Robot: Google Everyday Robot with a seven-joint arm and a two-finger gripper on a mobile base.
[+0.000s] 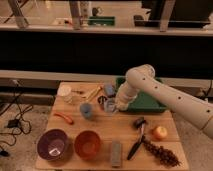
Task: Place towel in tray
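The green tray (pixel 150 102) sits at the back right of the wooden table (pixel 105 131). A small grey-blue folded thing (pixel 109 90), possibly the towel, lies just left of the tray's left edge. My gripper (pixel 111 105) is at the end of the white arm (pixel 150 87), which reaches in from the right. It hangs well above the table just in front of the grey-blue thing and beside the tray's front left corner. A pale thing sits right under the gripper; I cannot tell whether it is held.
A white cup (pixel 64 92), a yellow item (pixel 93 92) and a blue cup (pixel 86 110) stand on the left. A red chili (pixel 65 118), purple bowl (pixel 52 145), orange bowl (pixel 88 145), grey sponge (pixel 116 152), black brush (pixel 137 142), apple (pixel 160 132) and dark bunch (pixel 162 155) lie in front.
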